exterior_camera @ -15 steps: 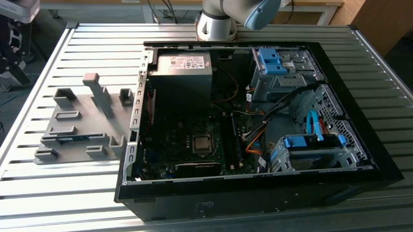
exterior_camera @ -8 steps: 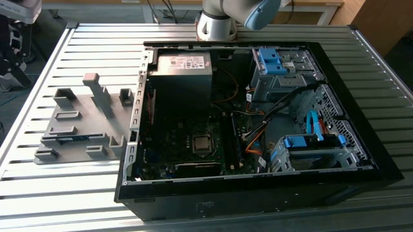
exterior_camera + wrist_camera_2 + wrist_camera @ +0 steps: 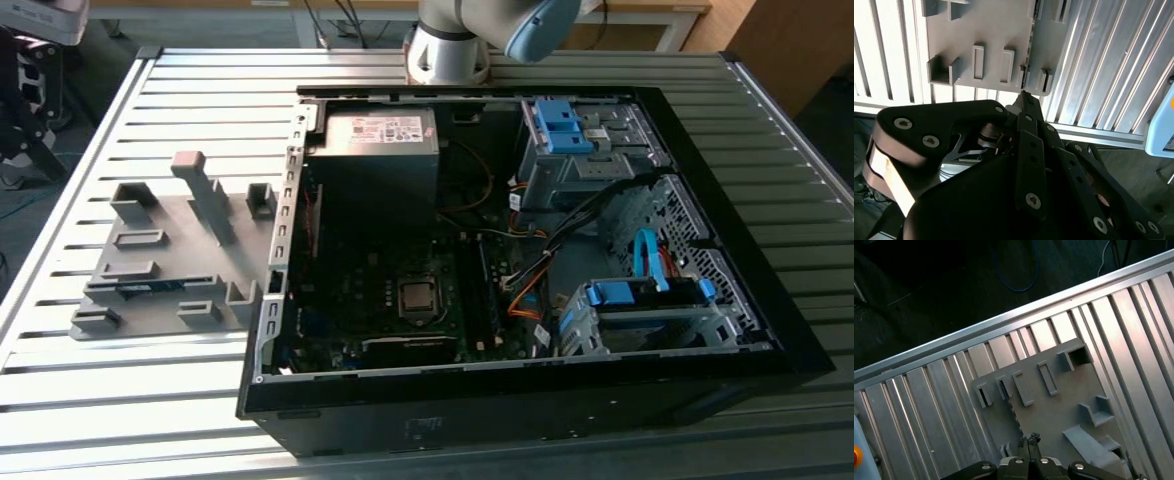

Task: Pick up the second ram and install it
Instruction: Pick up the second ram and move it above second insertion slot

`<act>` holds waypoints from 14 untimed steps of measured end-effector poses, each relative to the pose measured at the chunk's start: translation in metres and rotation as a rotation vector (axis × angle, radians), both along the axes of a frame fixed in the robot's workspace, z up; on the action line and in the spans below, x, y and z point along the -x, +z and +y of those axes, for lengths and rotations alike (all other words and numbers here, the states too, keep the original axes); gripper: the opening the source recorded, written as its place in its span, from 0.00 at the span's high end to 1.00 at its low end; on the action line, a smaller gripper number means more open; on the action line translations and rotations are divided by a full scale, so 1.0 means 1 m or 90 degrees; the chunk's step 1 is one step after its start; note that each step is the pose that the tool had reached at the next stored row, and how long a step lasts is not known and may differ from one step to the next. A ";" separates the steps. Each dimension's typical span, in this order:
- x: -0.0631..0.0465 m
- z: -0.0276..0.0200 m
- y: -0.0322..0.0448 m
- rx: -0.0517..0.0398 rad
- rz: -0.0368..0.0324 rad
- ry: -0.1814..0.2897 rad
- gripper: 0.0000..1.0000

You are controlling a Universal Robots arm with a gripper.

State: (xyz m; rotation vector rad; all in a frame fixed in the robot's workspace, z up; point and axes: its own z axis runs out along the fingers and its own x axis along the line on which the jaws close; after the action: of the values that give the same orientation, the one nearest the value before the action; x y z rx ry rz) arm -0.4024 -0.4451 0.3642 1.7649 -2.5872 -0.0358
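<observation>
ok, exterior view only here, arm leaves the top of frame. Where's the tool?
Observer: The tool hangs above the grey holder block, pointing down at it in both wrist views.
Operator: Open or shut?
Observer: Shut, gripping nothing.
Operator: Touching the second ram?
Observer: No. The second ram sits in its slot in the block, with the tool well clear above it.

Ribbed aluminium table (image 3: 120, 385), sunlit; dark floor (image 3: 929, 285), blue cable (image 3: 1016, 287); wooden panel (image 3: 787, 40) behind.
</observation>
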 end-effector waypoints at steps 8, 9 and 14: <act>0.000 0.0000 -0.0034 0.0000 -0.0002 0.063 0.89; 0.000 0.0000 -0.0037 0.0000 -0.0002 0.070 0.89; 0.000 0.0000 -0.0050 0.0000 -0.0003 0.100 0.89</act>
State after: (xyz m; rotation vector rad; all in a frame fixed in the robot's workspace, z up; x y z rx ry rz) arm -0.4024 -0.4451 0.3593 1.9620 -2.4394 -0.0339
